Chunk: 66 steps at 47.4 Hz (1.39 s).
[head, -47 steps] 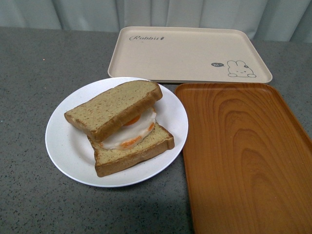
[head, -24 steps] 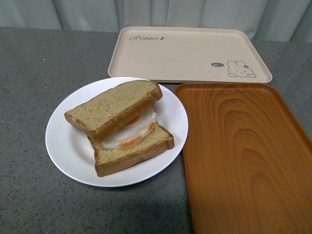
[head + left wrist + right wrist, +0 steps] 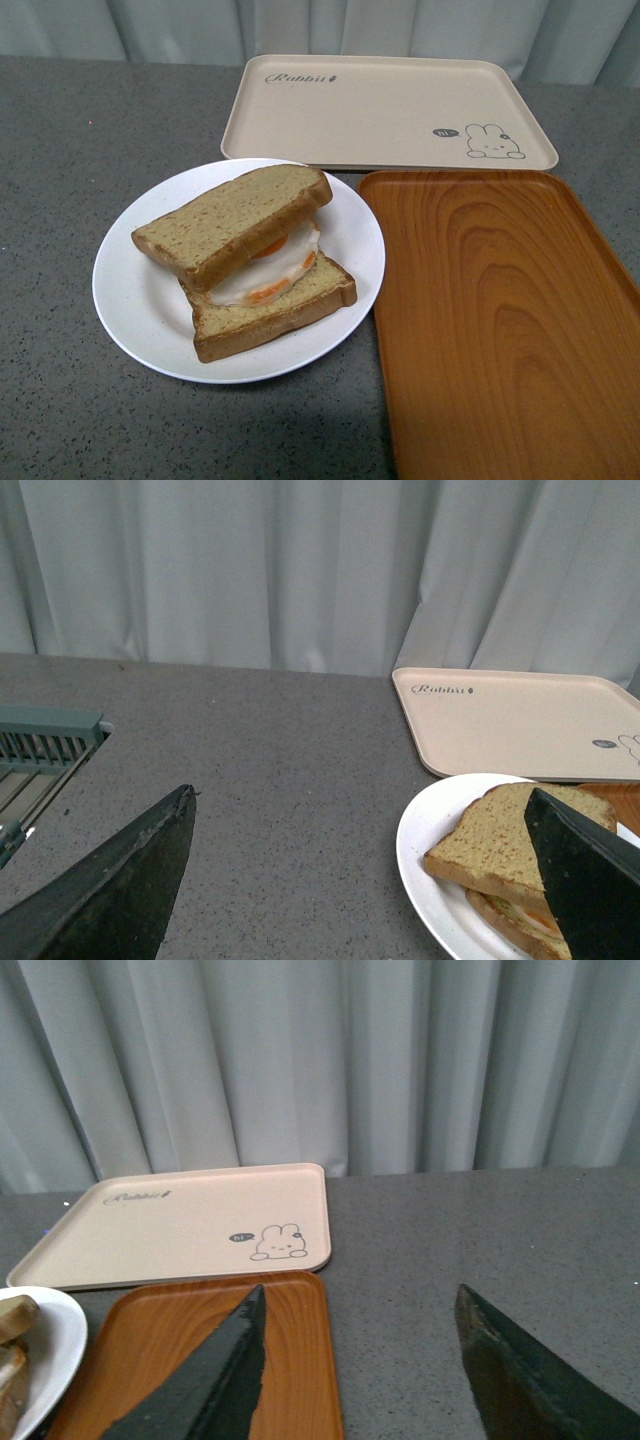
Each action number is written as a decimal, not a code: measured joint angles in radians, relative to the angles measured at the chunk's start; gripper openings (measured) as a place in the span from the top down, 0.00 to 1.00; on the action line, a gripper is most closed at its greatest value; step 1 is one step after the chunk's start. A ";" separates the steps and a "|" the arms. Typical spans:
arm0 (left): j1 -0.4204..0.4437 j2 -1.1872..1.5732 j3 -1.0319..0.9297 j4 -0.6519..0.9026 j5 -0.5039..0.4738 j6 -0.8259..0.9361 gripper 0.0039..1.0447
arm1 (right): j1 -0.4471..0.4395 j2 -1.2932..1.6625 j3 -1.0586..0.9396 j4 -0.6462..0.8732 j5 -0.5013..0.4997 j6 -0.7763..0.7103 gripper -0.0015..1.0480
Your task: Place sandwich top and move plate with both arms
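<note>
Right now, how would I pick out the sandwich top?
Find the round white plate left of the wood-grain tray. The sandwich top is the upper, tilted bread slice there, plain-faced, leaning on the fried egg that the lower slice carries.

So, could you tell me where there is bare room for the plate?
The wood tray, right of the plate, and the rabbit tray behind it both lie bare. The table left of the plate is free too. The sandwich crowds the plate.
</note>
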 joint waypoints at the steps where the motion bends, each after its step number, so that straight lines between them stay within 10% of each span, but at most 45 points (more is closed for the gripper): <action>1: 0.000 0.000 0.000 0.000 0.000 0.000 0.06 | 0.000 0.000 0.000 0.000 0.000 -0.002 0.54; 15: 0.000 0.000 0.000 0.000 0.000 0.000 0.06 | 0.000 0.000 0.000 0.000 0.000 -0.037 0.99; 22: 0.000 0.000 0.000 0.000 0.000 0.000 0.06 | 0.000 0.000 0.000 0.000 0.000 -0.035 0.80; 28: -0.002 0.227 0.105 -0.297 -0.040 -0.373 0.06 | 0.000 0.000 0.000 0.000 0.000 -0.035 0.54; 43: -0.006 0.624 0.106 -0.017 -0.033 -0.765 0.06 | 0.000 0.000 0.000 0.000 0.000 -0.035 0.07; 66: -0.139 1.289 0.194 0.396 -0.053 -0.961 0.06 | 0.000 0.000 0.000 0.000 0.000 -0.035 0.09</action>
